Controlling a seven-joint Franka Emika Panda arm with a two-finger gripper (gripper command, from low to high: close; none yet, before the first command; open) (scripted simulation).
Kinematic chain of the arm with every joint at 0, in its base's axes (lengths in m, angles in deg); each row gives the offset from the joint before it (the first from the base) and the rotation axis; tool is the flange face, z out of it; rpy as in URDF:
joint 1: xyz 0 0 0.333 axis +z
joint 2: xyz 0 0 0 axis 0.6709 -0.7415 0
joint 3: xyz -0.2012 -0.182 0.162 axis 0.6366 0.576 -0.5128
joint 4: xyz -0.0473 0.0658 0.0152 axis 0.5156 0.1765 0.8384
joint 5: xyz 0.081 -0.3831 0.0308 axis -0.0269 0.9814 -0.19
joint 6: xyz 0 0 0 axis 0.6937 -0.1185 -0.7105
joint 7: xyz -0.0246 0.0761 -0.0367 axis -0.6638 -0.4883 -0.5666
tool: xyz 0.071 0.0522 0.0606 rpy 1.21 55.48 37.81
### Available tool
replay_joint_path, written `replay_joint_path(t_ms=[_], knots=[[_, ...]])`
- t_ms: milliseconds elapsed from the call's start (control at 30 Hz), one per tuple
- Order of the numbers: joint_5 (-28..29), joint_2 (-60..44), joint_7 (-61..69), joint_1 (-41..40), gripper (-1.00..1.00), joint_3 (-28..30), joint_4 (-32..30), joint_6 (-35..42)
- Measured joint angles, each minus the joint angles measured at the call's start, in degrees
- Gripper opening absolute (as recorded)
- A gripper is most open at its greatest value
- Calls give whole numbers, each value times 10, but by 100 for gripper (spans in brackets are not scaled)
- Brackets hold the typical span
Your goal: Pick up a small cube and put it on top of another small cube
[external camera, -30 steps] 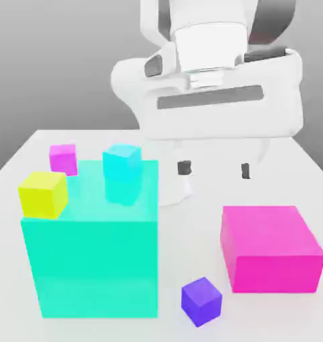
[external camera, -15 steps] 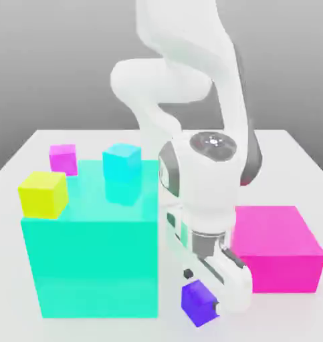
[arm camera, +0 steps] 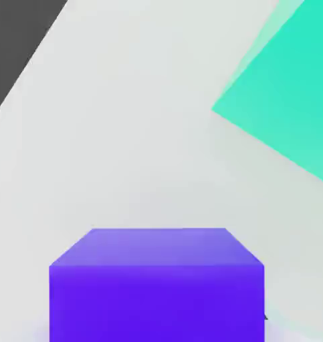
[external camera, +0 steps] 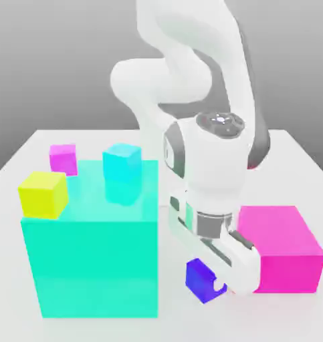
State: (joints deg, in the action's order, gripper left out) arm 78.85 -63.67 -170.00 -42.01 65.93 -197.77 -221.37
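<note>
Gripper [external camera: 217, 287] closed on the purple cube [external camera: 204, 280], between teal block [external camera: 97, 267] and pink block [external camera: 284, 230]. Yellow cube [external camera: 44, 194] sits on teal's corner. Risk: a low sideways carry could knock the load against teal's edge.

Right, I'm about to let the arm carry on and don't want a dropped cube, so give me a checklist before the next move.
Gripper shut on the violet cube: ok.
Violet cube raised off the table: ok, it appears lifted.
Cyan cube resting on the teal block: ok.
Yellow cube on that block: ok.
Violet cube stacked on another small cube: not ok.
</note>
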Motion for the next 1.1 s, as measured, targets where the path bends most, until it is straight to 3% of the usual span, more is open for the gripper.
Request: replay_joint_path(t_ms=[200,367,800,933,967,1100], knots=[[-30,126,124,8,-100,13,34,129],[-38,229,246,-3,-100,63,15,217],[11,501,512,-46,-100,183,-48,447],[21,510,533,-54,-100,196,-107,398],[22,506,534,-56,100,197,-124,376],[22,506,534,-56,100,197,-124,376]])
